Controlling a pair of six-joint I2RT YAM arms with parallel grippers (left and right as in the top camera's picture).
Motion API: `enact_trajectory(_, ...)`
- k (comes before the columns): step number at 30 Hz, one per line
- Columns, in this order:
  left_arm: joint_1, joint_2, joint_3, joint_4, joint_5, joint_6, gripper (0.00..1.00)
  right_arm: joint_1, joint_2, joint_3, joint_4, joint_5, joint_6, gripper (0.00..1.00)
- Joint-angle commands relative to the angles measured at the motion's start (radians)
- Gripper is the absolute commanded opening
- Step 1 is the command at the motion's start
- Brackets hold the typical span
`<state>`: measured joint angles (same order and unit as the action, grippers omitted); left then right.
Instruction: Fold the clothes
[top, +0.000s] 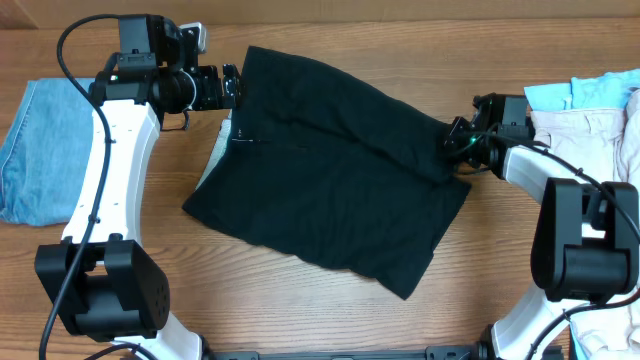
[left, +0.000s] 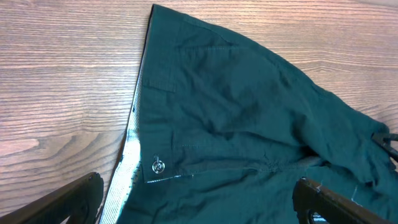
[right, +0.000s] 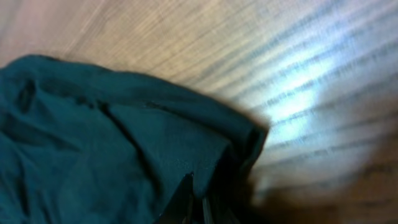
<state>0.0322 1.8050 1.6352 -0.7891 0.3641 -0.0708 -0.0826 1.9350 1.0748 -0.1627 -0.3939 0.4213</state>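
Note:
The clothes being handled are black shorts (top: 330, 170), lying spread flat across the middle of the wooden table. My left gripper (top: 232, 88) hovers open at their upper-left waistband corner. In the left wrist view its fingers (left: 81, 193) straddle the waistband, with the pale inner band (left: 127, 162) and a metal button (left: 158, 166) between them, touching nothing. My right gripper (top: 452, 145) is at the shorts' right corner. In the right wrist view it (right: 199, 196) is shut, with a bunched fold of the black cloth (right: 112, 124) pinched between its fingers.
A denim garment (top: 35, 150) lies at the left table edge behind the left arm. A light blue garment (top: 585, 92) and a beige one (top: 590, 135) are piled at the right edge, close beside the right arm. Bare wood (top: 300, 300) shows in front.

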Motion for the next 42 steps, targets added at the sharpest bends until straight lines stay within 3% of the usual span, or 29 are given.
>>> enact_trajectory(1,-0.006,0.015,0.025,0.000,0.014,0.019,1.00,0.004,0.003,0.144,-0.048,-0.005,-0.010,0.04)
enact_trajectory(4,-0.006,0.015,0.025,0.000,0.014,0.019,1.00,0.004,0.003,0.316,-0.224,0.103,-0.072,0.04)
enact_trajectory(8,-0.006,0.015,0.025,0.000,0.014,0.019,1.00,0.004,0.007,0.353,-0.239,0.200,-0.117,0.04)
enact_trajectory(14,-0.006,0.015,0.025,0.000,0.014,0.019,1.00,0.004,0.089,0.354,-0.123,0.265,-0.173,0.04)
enact_trajectory(24,-0.006,0.015,0.025,0.000,0.014,0.019,1.00,0.004,0.151,0.354,0.231,0.360,-0.240,0.04)
enact_trajectory(26,-0.006,0.015,0.025,0.000,0.014,0.019,1.00,0.004,0.151,0.354,0.265,0.390,-0.240,0.15)
enact_trajectory(27,-0.006,0.015,0.025,0.000,0.014,0.019,1.00,0.004,0.151,0.354,0.278,0.413,-0.240,0.39)
enact_trajectory(28,-0.006,0.015,0.025,0.000,0.014,0.019,1.00,0.004,0.151,0.360,0.274,0.423,-0.245,0.54)
enact_trajectory(29,-0.006,0.015,0.025,0.000,0.014,0.019,1.00,0.003,0.150,0.383,0.237,0.423,-0.259,0.89)
enact_trajectory(30,-0.006,0.015,0.025,0.000,0.014,0.019,1.00,0.003,0.147,0.420,0.172,0.427,-0.267,1.00)
enact_trajectory(31,-0.006,0.015,0.025,0.000,0.014,0.019,1.00,0.003,0.142,0.454,0.112,0.427,-0.267,1.00)
enact_trajectory(35,-0.006,0.015,0.025,0.000,0.014,0.019,1.00,0.003,0.031,0.724,-0.387,0.426,-0.266,1.00)
enact_trajectory(39,-0.007,0.015,0.025,0.000,0.014,0.019,1.00,0.003,-0.055,0.760,-0.750,0.344,-0.200,0.99)
enact_trajectory(40,-0.007,0.015,0.025,0.000,0.014,0.019,1.00,0.003,-0.055,0.760,-0.829,0.294,-0.200,0.95)
enact_trajectory(41,-0.006,0.015,0.025,0.000,0.014,0.019,1.00,0.003,-0.055,0.759,-0.926,0.256,-0.200,0.77)
enact_trajectory(42,-0.006,0.015,0.025,0.000,0.014,0.019,1.00,0.003,-0.055,0.759,-0.985,0.250,-0.188,0.71)
